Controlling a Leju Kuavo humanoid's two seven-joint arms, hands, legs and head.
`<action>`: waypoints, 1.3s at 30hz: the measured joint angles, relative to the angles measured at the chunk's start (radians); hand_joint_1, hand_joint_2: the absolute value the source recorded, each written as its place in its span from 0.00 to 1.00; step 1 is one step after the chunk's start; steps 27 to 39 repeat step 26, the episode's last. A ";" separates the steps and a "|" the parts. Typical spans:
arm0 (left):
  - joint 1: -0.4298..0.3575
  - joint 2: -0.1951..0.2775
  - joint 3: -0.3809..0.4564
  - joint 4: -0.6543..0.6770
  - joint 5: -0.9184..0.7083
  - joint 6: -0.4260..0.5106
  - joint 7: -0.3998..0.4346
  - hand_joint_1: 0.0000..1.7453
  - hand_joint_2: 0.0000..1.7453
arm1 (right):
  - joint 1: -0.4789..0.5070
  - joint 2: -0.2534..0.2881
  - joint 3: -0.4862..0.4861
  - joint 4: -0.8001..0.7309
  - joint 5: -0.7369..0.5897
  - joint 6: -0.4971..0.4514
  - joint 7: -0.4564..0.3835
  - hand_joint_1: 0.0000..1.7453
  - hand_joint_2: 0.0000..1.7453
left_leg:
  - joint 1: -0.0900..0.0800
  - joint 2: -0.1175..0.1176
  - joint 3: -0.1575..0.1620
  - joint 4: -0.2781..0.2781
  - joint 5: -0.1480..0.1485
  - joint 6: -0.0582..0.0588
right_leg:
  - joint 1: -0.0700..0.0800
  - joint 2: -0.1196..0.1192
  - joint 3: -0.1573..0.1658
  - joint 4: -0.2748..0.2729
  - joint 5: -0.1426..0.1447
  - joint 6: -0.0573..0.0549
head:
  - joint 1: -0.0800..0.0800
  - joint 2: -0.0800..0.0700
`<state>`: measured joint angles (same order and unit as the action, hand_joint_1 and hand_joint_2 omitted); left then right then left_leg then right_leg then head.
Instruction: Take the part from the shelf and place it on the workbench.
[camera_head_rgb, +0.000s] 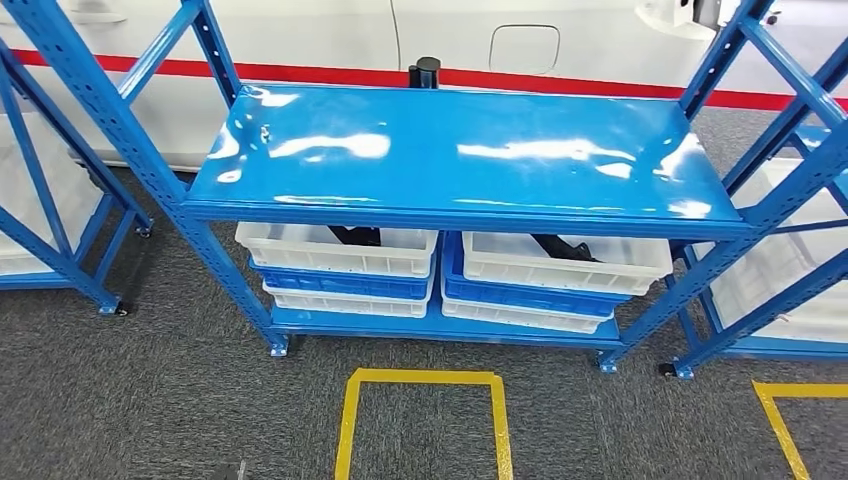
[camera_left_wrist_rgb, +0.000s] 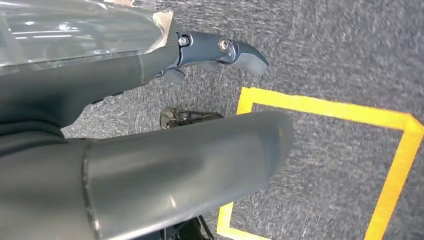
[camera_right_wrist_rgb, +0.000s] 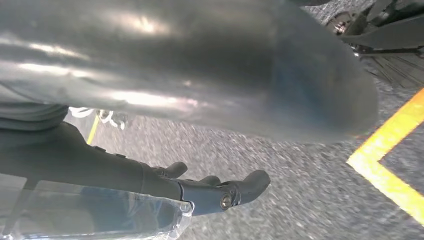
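Both arms hang by the floor, left hand (camera_left_wrist_rgb: 220, 52) and right hand (camera_right_wrist_rgb: 220, 192) holding nothing, fingers loosely apart; dark part (camera_head_rgb: 565, 247) waits in the lower-shelf white bin (camera_head_rgb: 640, 265) — reach low, under the top shelf (camera_head_rgb: 450, 150)

Bright, even overhead light throws white glare patches across the glossy blue shelf top (camera_head_rgb: 450, 150), the head view bends its uprights near the edges, and both wrist views smear the grey carpet (camera_left_wrist_rgb: 345, 45) with motion blur.

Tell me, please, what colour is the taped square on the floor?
Yellow tape square on grey carpet; clearest in the head view.
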<state>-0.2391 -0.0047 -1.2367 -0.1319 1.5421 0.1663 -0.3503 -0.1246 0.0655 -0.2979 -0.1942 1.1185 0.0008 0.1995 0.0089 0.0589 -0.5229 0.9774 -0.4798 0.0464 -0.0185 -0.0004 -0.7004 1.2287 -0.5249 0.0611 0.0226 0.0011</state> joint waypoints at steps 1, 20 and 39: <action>0.000 -0.001 0.000 0.000 0.000 0.000 0.000 0.00 0.00 | -0.001 -0.001 0.000 0.000 0.000 0.000 0.000 0.00 0.00 | -0.001 0.010 0.002 0.001 -0.002 -0.003 | -0.001 -0.020 0.045 -0.080 0.027 0.008 | 0.000 0.000; 0.004 0.003 -0.001 0.000 0.014 0.005 -0.009 0.00 1.00 | -0.011 0.005 0.000 -0.002 0.036 -0.033 -0.014 0.00 0.25 | 0.005 -0.068 -0.006 0.018 -0.011 -0.045 | 0.007 0.019 0.122 -0.226 0.079 -0.041 | -0.007 0.000; 0.005 0.003 -0.003 0.000 0.017 0.001 -0.010 0.00 1.00 | -0.010 0.006 -0.005 -0.002 0.032 -0.030 -0.026 0.00 1.00 | -0.011 -0.068 -0.012 0.018 -0.006 -0.030 | 0.004 0.020 0.120 -0.232 0.088 -0.029 | -0.006 0.000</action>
